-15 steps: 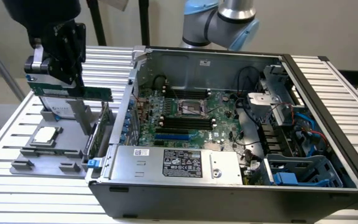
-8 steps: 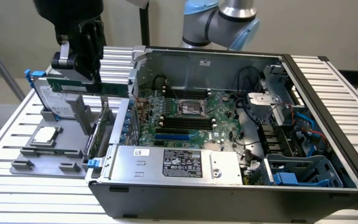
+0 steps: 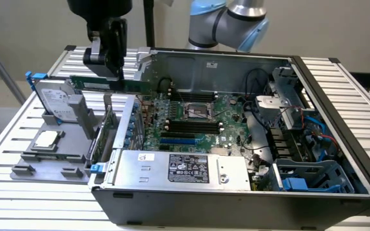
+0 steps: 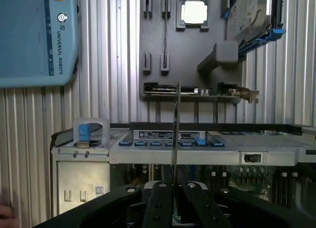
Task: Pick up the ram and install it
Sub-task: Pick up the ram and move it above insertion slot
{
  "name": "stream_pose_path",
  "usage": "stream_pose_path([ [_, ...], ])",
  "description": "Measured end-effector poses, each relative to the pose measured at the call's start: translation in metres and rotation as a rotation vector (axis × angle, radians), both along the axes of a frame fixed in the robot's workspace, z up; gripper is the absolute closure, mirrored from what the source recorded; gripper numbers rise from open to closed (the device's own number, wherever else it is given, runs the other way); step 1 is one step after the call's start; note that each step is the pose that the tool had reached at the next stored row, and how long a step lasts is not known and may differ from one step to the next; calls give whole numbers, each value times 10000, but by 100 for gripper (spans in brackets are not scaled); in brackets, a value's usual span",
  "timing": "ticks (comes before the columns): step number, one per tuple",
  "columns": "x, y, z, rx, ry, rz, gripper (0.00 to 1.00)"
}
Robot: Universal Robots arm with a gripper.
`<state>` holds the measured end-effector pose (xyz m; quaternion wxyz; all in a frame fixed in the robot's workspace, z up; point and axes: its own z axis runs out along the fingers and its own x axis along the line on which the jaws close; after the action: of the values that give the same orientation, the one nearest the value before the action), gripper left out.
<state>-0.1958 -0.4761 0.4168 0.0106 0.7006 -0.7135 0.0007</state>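
Note:
The ram (image 3: 111, 85) is a long green stick held level in the air, above the gap between the grey parts holder (image 3: 50, 159) and the open computer case (image 3: 339, 96). My gripper (image 3: 110, 73) is shut on its upper edge near the middle. In the wrist view the ram (image 4: 175, 134) appears edge-on as a thin line rising from between my fingers (image 4: 159, 203), with the gripper (image 4: 174, 191) closed around it. The black memory slots (image 3: 191, 127) on the motherboard lie inside the case, towards the exterior view's right of the stick.
On the grey holder stand a silver hard drive with blue brackets (image 3: 56, 103) and a square silver processor chip (image 3: 46, 139). An expansion card (image 4: 197, 92) sits in the holder. The power supply (image 3: 185, 168) fills the case's near side. A blue teach pendant (image 4: 34, 35) lies on the slatted table.

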Motion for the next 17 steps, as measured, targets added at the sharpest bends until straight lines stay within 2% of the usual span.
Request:
stream_pose_path([
  [8, 287, 106, -45, -6, -13, 0, 86],
  [13, 458, 142, -73, -5, -41, 0, 86],
  [17, 576, 164, -94, -6, -97, -1, 86],
])
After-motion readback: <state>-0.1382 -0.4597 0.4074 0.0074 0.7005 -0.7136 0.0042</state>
